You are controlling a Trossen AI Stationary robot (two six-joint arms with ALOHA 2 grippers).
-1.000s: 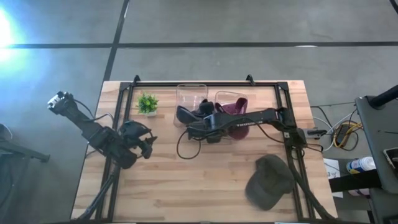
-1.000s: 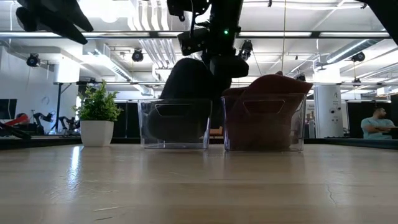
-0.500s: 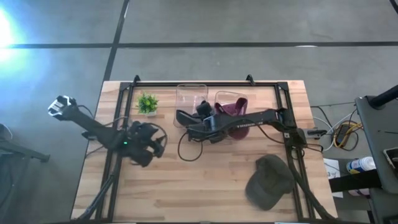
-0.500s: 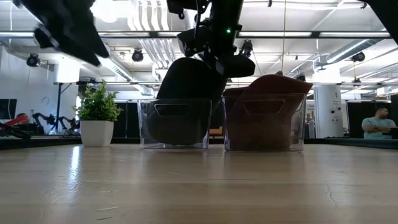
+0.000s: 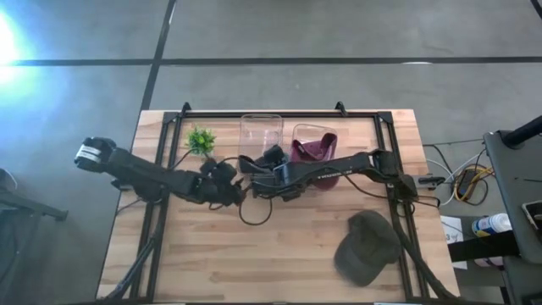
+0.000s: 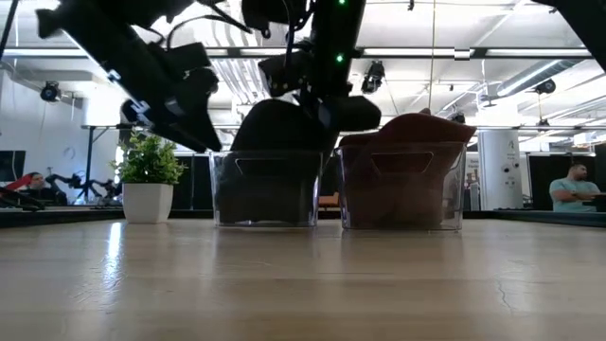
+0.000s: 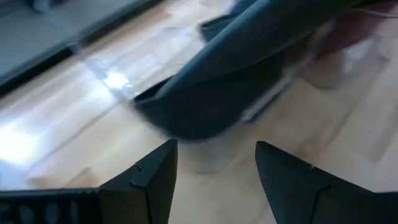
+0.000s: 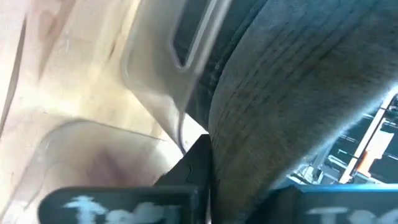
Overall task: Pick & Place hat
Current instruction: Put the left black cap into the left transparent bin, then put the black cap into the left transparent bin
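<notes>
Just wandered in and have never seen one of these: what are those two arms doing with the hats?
The right gripper is at the left clear bin, holding a dark cap that sits partly in it. The left gripper is open and reaching toward that bin from the side. A maroon cap sits in the neighbouring bin, and a green cap lies loose on the table.

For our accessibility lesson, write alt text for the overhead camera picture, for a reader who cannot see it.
Seen from above, two dark robot arms meet at a clear plastic bin on a wooden table: the right claw holds a black cap at the bin, the left claw alongside. A maroon cap fills a second bin; an olive cap and a small potted plant sit apart.
</notes>
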